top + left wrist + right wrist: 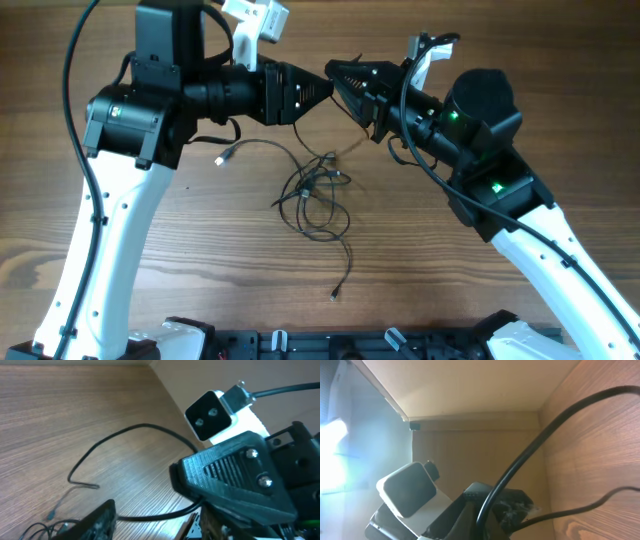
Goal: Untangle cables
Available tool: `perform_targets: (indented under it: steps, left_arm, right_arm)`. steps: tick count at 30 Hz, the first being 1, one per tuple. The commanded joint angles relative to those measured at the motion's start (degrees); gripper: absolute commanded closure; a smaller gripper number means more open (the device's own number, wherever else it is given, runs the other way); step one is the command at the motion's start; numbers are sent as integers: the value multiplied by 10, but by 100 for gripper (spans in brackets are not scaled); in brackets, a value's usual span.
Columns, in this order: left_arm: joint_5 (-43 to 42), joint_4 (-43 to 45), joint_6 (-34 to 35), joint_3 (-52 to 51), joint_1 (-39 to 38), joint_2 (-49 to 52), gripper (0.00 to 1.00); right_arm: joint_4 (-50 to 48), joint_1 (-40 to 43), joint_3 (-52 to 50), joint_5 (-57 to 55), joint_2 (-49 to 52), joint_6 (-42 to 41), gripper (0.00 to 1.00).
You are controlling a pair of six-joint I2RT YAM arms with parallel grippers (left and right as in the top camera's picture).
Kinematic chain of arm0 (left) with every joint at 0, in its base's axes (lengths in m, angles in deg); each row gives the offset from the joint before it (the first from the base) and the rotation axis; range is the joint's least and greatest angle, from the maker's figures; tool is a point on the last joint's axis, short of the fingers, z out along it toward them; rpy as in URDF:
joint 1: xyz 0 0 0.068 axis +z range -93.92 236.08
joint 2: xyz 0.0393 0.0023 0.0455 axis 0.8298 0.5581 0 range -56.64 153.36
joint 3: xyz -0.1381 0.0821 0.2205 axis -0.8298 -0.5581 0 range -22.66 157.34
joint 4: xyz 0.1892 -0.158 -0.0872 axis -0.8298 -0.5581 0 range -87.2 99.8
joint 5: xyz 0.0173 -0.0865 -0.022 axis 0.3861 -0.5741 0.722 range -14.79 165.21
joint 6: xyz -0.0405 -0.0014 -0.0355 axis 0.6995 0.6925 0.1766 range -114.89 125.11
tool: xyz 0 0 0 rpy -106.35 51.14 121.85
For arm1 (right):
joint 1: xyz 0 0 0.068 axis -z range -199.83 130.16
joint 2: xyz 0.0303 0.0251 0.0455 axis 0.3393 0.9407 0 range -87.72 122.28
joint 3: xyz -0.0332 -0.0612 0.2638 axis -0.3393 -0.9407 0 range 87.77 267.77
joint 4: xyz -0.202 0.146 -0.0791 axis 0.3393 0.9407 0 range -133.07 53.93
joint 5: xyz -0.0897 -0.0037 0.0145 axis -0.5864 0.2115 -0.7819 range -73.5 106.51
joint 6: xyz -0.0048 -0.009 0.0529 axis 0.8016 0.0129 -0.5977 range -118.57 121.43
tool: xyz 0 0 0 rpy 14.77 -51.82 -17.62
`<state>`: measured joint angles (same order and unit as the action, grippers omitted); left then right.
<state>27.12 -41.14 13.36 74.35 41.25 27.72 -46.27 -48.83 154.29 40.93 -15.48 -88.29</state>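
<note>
1. The wooden table [450,290] fills your overhead view, and everything else sits on it or hangs over it.
2. The left arm [130,115] reaches in from its side and the right arm [480,110] from the opposite side. Both forearms point inward over the far half of the table.
3. The cable tangle [315,190] lies flat on the wood near the middle of the table, just nearer the bases than the two grippers. You see a knot of thin dark loops, with one strand running off towards the left arm and another trailing down towards the bases.
4. The left gripper [322,90] and the right gripper [335,72] meet almost tip to tip above the table, just beyond the tangle. The left jaws are partly open and the right jaws are pressed together, but you cannot tell from any view whether the right gripper pinches a strand.
5. In your left wrist view the right gripper's black ribbed body fills the lower right. A dark cable loop [145,426] curves over the wood beside it, and a second strand passes beneath it.
6. A white wrist camera [255,18] rides on the left arm, and another wrist camera [432,52] on the right.
7. One loose connector [222,157] lies on the wood near the left arm. A second cable end [335,294] lies nearer the bases, well apart from the knot.
</note>
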Motion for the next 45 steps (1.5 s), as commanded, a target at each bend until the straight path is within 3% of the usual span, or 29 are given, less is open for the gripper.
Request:
perform_targets:
  steps: [1,3,4,9,13,19,20,21,23,25,28,31,33,36,40,45]
  left_arm:
    - [-25,3,-5,5,2,-10,52]
    - [-25,2,-5,5,2,-10,53]
    - [-25,2,-5,5,1,-10,60]
    - [-54,-17,-36,5,0,-10,71]
    - [-55,-24,-35,5,0,-10,92]
    - [-55,-14,-35,5,1,-10,96]
    - [-54,4,-21,5,4,-10,96]
    - [-51,38,26,5,13,-10,96]
    - [-48,97,99,5,31,-10,96]
    - [-49,208,227,5,56,-10,96]
    - [-61,380,373,5,68,-10,96]
    - [-31,532,497,5,68,-10,96]
    - [82,551,590,5,65,-9,96]
    - [184,570,592,5,62,7,96]
    - [212,735,632,5,74,109,96]
    - [292,734,598,5,143,224,96]
  right_arm:
    - [-2,-2,7,28,-5,3,96]
    - [-6,-2,7,49,-5,-17,96]
    - [-6,-2,7,51,-5,-20,95]
    - [-7,-2,7,66,-5,-44,95]
    - [-8,-2,7,79,-5,-49,96]
    - [-5,-2,7,85,-5,-39,96]
    - [-4,0,7,71,-5,-12,90]
    - [5,7,7,51,-5,27,62]
    - [50,36,7,29,-5,80,28]
    - [102,73,7,31,-5,135,13]
    - [167,116,7,46,-5,200,1]
    - [271,152,7,21,-5,259,0]
    - [338,157,6,9,-5,332,1]
    - [405,152,5,11,-5,398,1]
    - [473,130,5,14,-5,413,1]
    - [485,66,5,14,-5,433,1]
